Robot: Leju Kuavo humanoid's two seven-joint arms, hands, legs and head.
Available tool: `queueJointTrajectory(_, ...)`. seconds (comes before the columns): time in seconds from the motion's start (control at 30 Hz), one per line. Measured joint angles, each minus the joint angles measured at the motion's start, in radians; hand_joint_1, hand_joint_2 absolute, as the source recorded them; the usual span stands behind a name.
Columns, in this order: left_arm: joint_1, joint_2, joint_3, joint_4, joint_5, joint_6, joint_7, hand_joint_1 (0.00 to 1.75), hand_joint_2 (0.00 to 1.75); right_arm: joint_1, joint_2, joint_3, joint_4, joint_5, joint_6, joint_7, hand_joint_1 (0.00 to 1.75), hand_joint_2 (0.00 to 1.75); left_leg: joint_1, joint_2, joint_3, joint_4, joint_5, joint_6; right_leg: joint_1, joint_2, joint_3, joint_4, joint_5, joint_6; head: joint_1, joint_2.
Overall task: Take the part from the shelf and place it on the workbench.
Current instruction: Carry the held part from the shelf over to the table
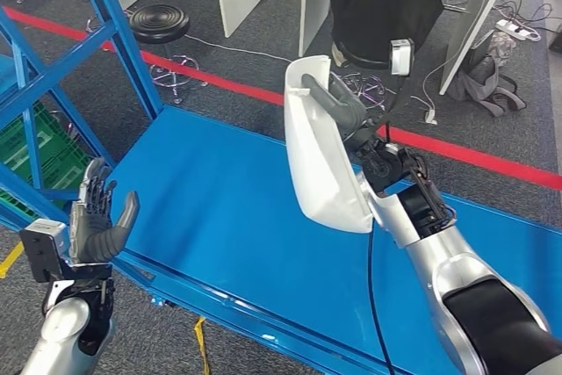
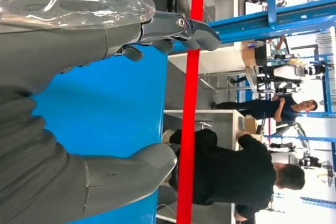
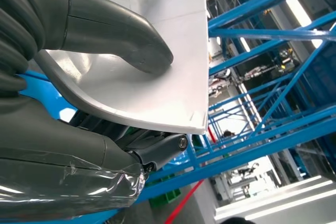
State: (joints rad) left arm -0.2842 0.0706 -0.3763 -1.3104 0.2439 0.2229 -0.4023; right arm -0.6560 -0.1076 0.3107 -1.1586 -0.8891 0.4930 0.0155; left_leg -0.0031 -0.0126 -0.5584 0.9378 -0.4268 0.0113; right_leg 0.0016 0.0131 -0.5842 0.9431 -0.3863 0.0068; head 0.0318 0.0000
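part (image 1: 321,160): 1 | workbench (image 1: 219,208): 1 | stools (image 1: 159,22): 2 | hands (image 1: 99,217): 2

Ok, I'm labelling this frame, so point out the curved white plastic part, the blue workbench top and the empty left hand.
curved white plastic part (image 1: 318,151), head view, its broad outer face.
blue workbench top (image 1: 219,208), head view, bare surface.
left hand (image 1: 98,217), head view, palm.

The flat blue workbench surface (image 1: 219,208) runs across the middle of the frame. Above its right half hangs the white curved plastic part (image 1: 318,151), held by the right hand (image 1: 344,111). At lower left, the left hand (image 1: 99,217) rises before the surface's near edge. The blue metal shelf frame (image 1: 99,24) stands at upper left, with the red floor stripe (image 1: 464,154) behind the surface.
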Motion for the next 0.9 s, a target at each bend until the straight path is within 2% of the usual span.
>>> queueJointTrajectory(0.67,0.002,0.000,0.001,0.000,-0.002,0.013,0.000,0.00,1.75,0.016,0.000,0.001,-0.037,0.014,-0.038,-0.006,1.75,1.75,0.000,0.000,0.000,0.000,0.000,0.000,0.000,0.000,0.000,0.000,0.000,0.000,0.000,0.000)
queueJointTrajectory(0.9,0.005,0.000,0.002,-0.004,-0.010,0.022,0.000,0.00,1.75,0.048,0.000,0.001,-0.099,0.066,-0.070,-0.012,1.75,1.75,0.000,0.000,0.000,0.000,0.000,0.000,0.000,0.000,0.000,0.000,0.000,0.000,0.000,0.000)
